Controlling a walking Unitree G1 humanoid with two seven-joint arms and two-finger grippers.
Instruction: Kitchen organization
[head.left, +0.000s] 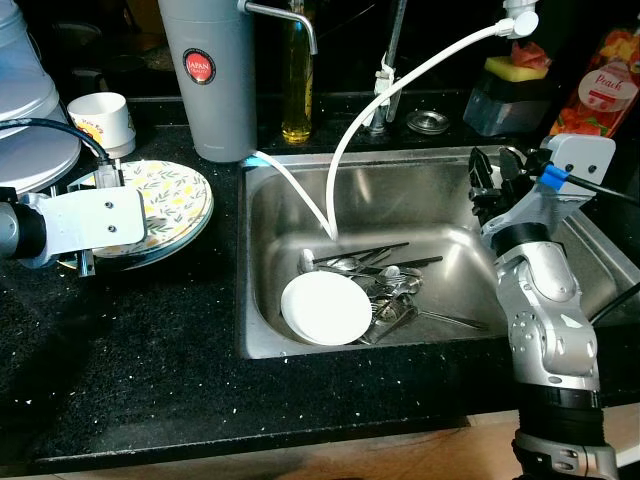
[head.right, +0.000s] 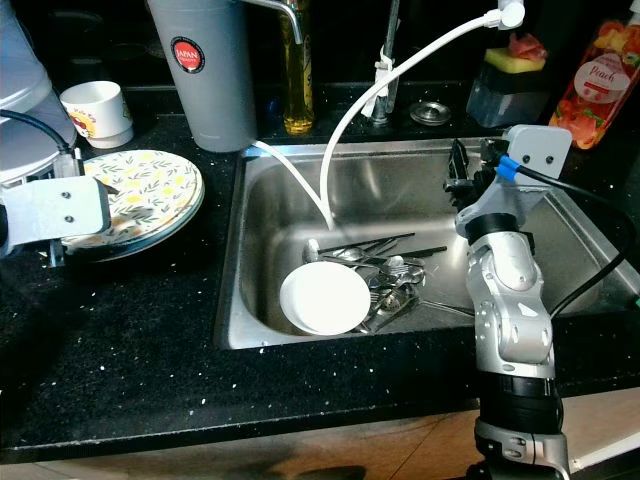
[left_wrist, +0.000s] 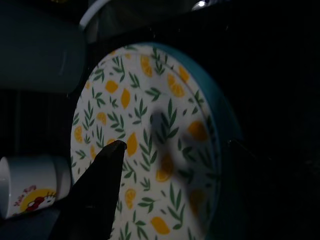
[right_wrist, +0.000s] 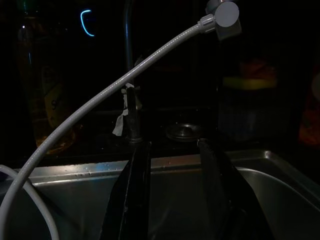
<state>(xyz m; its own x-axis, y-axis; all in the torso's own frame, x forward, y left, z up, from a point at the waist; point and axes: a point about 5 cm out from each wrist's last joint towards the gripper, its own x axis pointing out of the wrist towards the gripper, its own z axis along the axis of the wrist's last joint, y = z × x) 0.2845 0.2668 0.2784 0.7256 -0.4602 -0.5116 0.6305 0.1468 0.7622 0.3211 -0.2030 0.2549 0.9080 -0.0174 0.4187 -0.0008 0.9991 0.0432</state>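
Sink is holding a white bowl and loose cutlery, none moved yet. Right tool is hovering above the basin, fingers apart, empty. Left tool is hovering over the lemon plates on the desk (grip unclear). Most remains, I judge.

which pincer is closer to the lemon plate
Left. The left pincer hovers right over the lemon plate on the counter; the right pincer is far off, above the sink's right side.

left gripper cropped (one finger seen); cutlery partly under bowl
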